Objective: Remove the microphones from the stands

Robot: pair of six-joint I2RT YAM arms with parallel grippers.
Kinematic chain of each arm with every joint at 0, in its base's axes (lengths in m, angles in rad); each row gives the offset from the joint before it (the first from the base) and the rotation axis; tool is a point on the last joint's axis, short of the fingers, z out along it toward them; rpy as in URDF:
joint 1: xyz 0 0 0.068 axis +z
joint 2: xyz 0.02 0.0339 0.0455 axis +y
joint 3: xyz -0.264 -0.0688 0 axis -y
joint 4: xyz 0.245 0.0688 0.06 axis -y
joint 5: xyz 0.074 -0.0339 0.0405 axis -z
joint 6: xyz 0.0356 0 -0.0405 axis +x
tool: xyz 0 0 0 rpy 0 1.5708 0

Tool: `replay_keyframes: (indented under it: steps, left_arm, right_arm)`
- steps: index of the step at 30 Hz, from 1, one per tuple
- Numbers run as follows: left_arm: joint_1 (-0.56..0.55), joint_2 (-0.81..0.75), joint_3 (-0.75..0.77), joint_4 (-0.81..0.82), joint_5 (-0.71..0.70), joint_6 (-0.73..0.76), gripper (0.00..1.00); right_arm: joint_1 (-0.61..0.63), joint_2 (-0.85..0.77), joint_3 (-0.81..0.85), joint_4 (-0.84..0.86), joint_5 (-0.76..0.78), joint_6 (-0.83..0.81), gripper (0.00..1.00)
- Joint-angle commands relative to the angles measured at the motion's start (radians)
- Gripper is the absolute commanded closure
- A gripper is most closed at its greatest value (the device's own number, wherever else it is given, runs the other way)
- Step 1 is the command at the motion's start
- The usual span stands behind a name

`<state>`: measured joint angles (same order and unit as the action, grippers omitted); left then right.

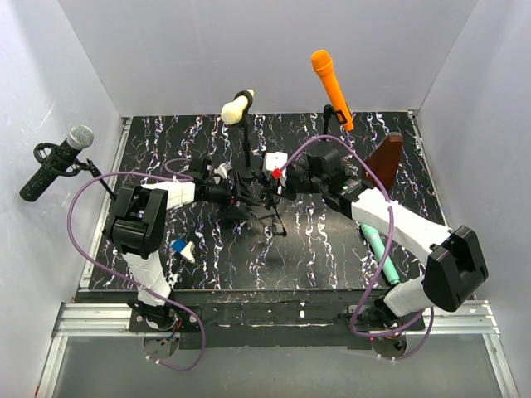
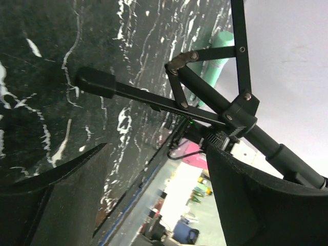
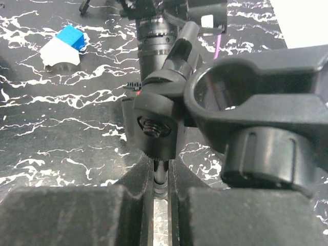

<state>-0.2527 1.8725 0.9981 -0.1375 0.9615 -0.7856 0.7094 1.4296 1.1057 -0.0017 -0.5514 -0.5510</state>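
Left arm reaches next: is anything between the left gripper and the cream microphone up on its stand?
Nothing loose shows. Only the microphone's own stand pole runs between the open left gripper and the cream microphone. The right gripper, shut on a thin rod, sits close alongside.

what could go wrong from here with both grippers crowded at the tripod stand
The right gripper is shut on only a thin rod of the tripod stand; the rod may twist or slip. The left gripper stands open around the stand's legs, bracing nothing, so a pull might tip the stand into the cream microphone.
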Motion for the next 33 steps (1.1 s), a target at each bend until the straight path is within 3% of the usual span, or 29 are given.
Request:
replay_keyframes:
  steps: [1,5,10,15,20,26,33]
  left_arm:
    - [0.015,-0.061,0.076,-0.223,-0.079,0.259,0.25]
    - [0.024,-0.122,0.059,-0.280,-0.142,0.400,0.24]
    - [0.043,-0.187,0.056,-0.306,-0.144,0.470,0.23]
    - [0.049,-0.225,0.083,-0.338,-0.136,0.545,0.23]
    - [0.055,-0.257,0.085,-0.370,-0.144,0.605,0.22]
    - [0.059,-0.302,0.103,-0.419,-0.153,0.672,0.23]
    - [0.058,-0.346,0.148,-0.520,-0.188,0.761,0.23]
  right_arm:
    - [-0.028,-0.003,0.049,-0.110,0.007,0.094,0.99]
    - [-0.063,-0.008,0.048,-0.123,0.031,0.178,0.98]
    - [-0.137,0.022,0.103,-0.199,0.004,0.321,0.65]
    - [-0.166,-0.073,0.045,-0.257,0.004,0.249,0.48]
    - [-0.169,-0.208,-0.059,-0.326,0.042,0.137,0.43]
    - [-0.186,-0.327,-0.092,-0.405,0.064,0.123,0.42]
    - [-0.188,-0.210,0.031,-0.400,0.045,0.192,0.39]
